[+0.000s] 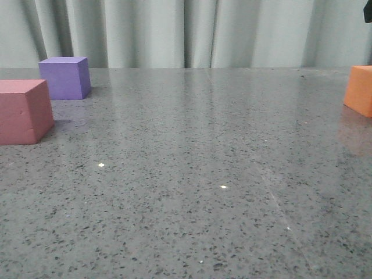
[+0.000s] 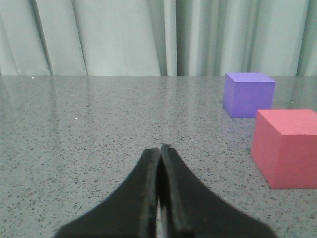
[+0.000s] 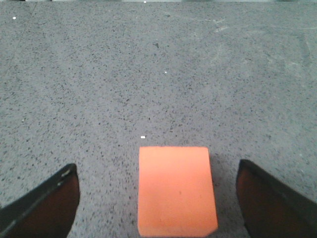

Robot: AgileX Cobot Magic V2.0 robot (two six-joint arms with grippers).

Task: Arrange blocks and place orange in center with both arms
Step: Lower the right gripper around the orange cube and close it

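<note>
The orange cube [image 1: 360,90] stands at the table's right edge in the front view. In the right wrist view it [image 3: 177,191] lies between the fingers of my right gripper [image 3: 157,178], which is wide open above it, clear of both sides. The purple cube [image 1: 65,77] stands at the far left, and the pink-red cube [image 1: 23,111] stands nearer, just in front of it. In the left wrist view my left gripper [image 2: 159,148] is shut and empty, low over the table, with the purple cube [image 2: 247,94] and pink-red cube [image 2: 288,148] ahead to one side.
The table is grey speckled stone [image 1: 197,174]. A pale pleated curtain [image 1: 192,32] hangs behind its far edge. A black bit of the right arm [image 1: 368,11] shows at the top right corner of the front view.
</note>
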